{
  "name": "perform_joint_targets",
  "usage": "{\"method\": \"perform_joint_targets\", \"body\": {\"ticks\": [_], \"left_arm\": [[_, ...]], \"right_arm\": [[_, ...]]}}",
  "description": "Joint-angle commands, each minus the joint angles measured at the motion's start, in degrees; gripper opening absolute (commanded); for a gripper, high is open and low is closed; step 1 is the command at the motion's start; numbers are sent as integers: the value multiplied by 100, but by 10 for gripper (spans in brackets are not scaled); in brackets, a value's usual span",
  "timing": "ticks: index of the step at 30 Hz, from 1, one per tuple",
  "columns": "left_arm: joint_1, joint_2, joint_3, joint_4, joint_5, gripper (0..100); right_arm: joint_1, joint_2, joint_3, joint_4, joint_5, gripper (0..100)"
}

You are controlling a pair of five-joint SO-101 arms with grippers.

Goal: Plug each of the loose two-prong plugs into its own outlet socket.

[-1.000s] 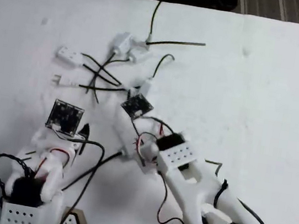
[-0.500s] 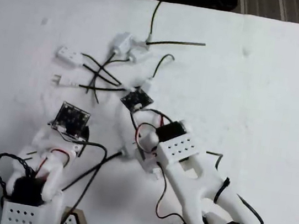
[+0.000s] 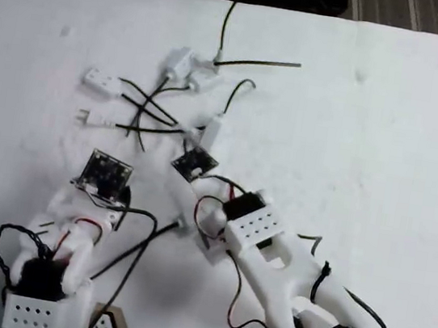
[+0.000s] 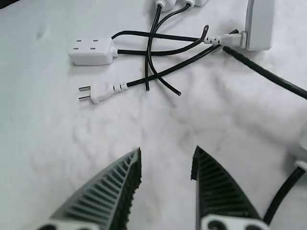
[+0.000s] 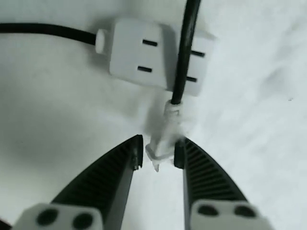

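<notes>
Right wrist view looks down on the right gripper (image 5: 159, 147) low over the white surface (image 5: 57, 110), and from where I stand its fingers (image 5: 120, 172) look pinched on the body of a white two-prong plug (image 5: 162, 143), which is blurred. The plug's black cord (image 5: 184, 48) runs on across a white double outlet socket (image 5: 139, 52), which lies flat just beyond the fingertips with its slots facing up. In the high view that socket (image 3: 212, 130) sits just ahead of the right arm (image 3: 272, 253). Over on the other side, the left wrist view has the left gripper (image 4: 165, 160) hanging above bare surface, its fingers (image 4: 115, 187) spread with nothing between them. Ahead of it a loose plug (image 4: 98, 92) lies flat, both prongs bare. Beyond that, and apart from it, lies a second outlet socket (image 4: 93, 50), and a tangle of black cords (image 4: 153, 62) crosses beside them. The high view shows the same pair, loose plug (image 3: 87, 118) near second outlet socket (image 3: 102, 80), not touching.
</notes>
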Motion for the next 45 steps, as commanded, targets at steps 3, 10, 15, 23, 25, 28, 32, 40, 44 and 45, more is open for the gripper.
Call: {"method": "perform_joint_targets", "body": {"ticks": [3,10,15,23,25,28,32,40,44,45], "left_arm": [[-40,-40,-9,26,-44,184],[-40,-40,-9,18,-44,184],[-40,-40,-9,26,-44,184],[-48,-40,0,26,-44,184],[-48,-40,0,9,-44,184],[-48,-40,-44,-9,-18,184],[-40,-40,-114,0,-9,184],[-31,-40,-413,-176,422,184],[-4,-40,-976,-281,844,184],[-4,-40,-1143,-290,949,184]], "right_arm": [[-84,-4,70,-180,-35,109],[-84,673,9,-224,-35,108],[13,1095,-387,-189,18,12],[-13,1007,-809,374,18,17],[-22,743,-949,637,18,17],[-31,92,-1143,1015,18,17],[-31,-954,-1178,1226,18,17],[-268,-2316,-1169,1235,-26,17],[-787,-2853,-1169,1235,-35,17],[-919,-2993,-1169,1235,-44,17]]}}
